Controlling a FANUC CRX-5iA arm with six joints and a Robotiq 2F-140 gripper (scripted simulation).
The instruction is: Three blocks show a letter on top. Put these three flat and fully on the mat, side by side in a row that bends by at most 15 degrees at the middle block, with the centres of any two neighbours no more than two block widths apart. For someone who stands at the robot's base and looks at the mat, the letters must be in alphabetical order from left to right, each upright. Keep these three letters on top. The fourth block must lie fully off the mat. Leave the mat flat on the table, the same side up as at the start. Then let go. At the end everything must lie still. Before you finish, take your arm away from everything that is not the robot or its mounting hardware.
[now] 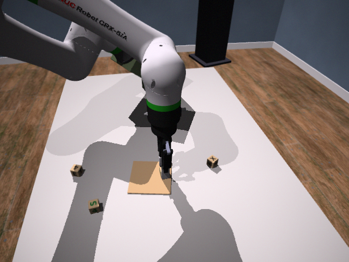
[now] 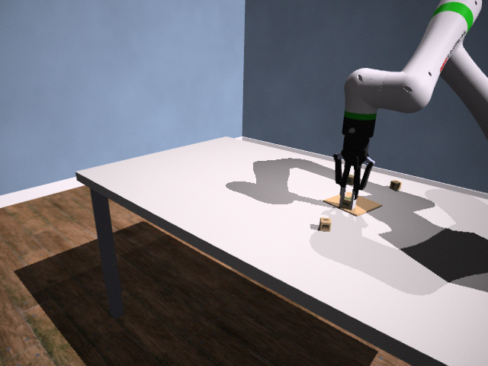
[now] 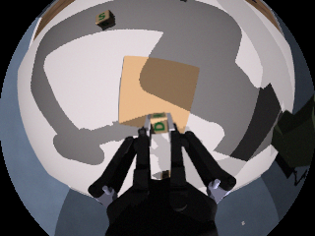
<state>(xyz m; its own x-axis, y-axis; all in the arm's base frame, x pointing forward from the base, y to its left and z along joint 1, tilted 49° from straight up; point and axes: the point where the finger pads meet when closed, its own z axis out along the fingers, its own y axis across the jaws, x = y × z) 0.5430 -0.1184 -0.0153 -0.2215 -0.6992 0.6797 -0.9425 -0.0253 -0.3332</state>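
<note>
The tan mat (image 1: 149, 177) lies flat in the middle of the white table. My gripper (image 1: 165, 168) points straight down over the mat's right edge. It is shut on a wooden block with a green letter on top (image 3: 157, 122), which also shows between the fingers in the exterior view (image 2: 346, 201). The block is down at the mat's surface; I cannot tell if it touches. A block showing X (image 1: 212, 161) sits on the table right of the mat. A block showing S (image 1: 94, 206) and another block (image 1: 76, 170) sit to the mat's left.
The arm's wrist and elbow hang over the table's far half and cast wide shadows. A dark pillar (image 1: 213, 30) stands on the floor behind the table. The table edges are far from the mat.
</note>
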